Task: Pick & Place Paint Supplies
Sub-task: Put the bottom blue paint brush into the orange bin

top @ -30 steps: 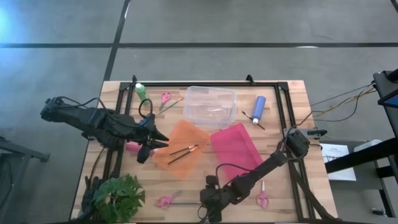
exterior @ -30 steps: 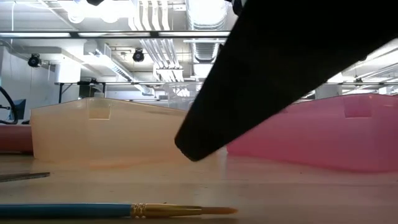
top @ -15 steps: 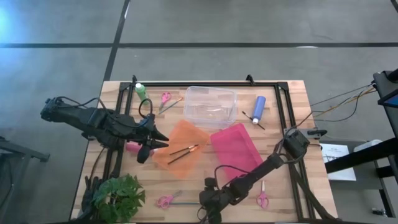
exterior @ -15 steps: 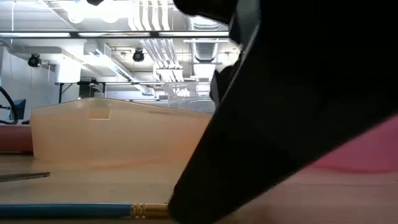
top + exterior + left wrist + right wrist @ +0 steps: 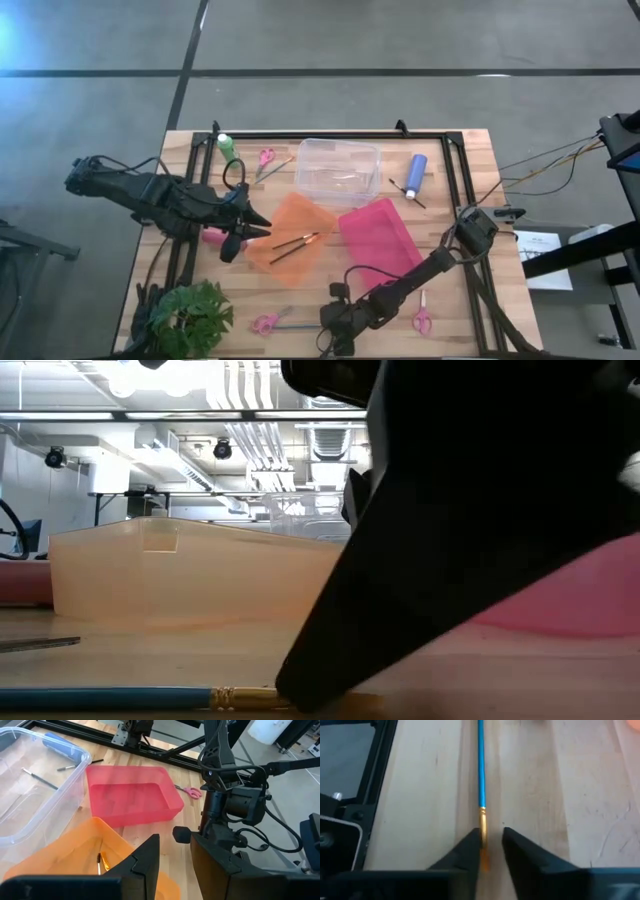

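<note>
Down at the worktop's (image 5: pixel 470 150) near edge, the right hand (image 5: pixel 487 847) straddles the blue-handled paintbrush (image 5: pixel 481 765), its two fingers (image 5: pixel 465 852) set either side of the gold ferrule with only a slim gap between them. Whether they already pinch the brush I cannot tell; it lies flat on the wood, pointing from the hand toward the pink scissors (image 5: pixel 264 322) by the plant (image 5: pixel 190 312).

To do this pick well, the fingers should finish closing squarely across the ferrule, not the bristles, and the tips should stay low so a thin, flat handle does not slip out. A straight lift before any swing would keep the long handle from dragging.

Outward from that hand, the pink tray (image 5: pixel 380 235) sits nearest and looks empty. Just beyond it, touching its edge, is the orange tray (image 5: pixel 285 225), holding two thin brushes (image 5: pixel 295 243). Farther still stands the clear tub (image 5: pixel 340 168), with one or two thin brushes faintly visible inside.

The left hand (image 5: pixel 258 228) hangs over the orange tray's far side, fingers narrowly apart around nothing. A pink bottle (image 5: pixel 212 237) lies under that arm, while the blue bottle (image 5: pixel 416 175) and green bottle (image 5: pixel 227 146) flank the tub.
</note>
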`<state>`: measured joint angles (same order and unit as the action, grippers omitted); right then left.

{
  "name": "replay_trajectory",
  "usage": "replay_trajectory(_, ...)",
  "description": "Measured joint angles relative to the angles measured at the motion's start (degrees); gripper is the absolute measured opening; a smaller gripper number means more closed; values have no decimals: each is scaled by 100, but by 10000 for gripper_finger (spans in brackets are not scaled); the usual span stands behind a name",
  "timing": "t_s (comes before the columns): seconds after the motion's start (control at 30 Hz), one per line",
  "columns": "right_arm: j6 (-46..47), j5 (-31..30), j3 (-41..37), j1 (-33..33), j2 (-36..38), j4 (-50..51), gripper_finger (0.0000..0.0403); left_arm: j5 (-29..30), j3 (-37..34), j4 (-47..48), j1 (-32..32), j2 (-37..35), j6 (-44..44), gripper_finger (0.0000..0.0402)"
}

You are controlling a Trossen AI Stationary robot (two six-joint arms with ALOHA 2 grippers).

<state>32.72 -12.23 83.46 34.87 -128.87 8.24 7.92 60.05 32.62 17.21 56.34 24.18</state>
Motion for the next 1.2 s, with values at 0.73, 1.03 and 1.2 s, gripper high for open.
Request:
replay_trajectory(0.73,133,264,-43,267,779,950,8,1,-2,-9,0,0,-37,120)
replay_trajectory(1.03,454,-209,-39,373,1175,1059,8,1,-9,-26,12,0,-161,120)
replay_trajectory(1.2,687,-718,-33,420,1515,1125,8,1,-29,-105,145,0,-496,121)
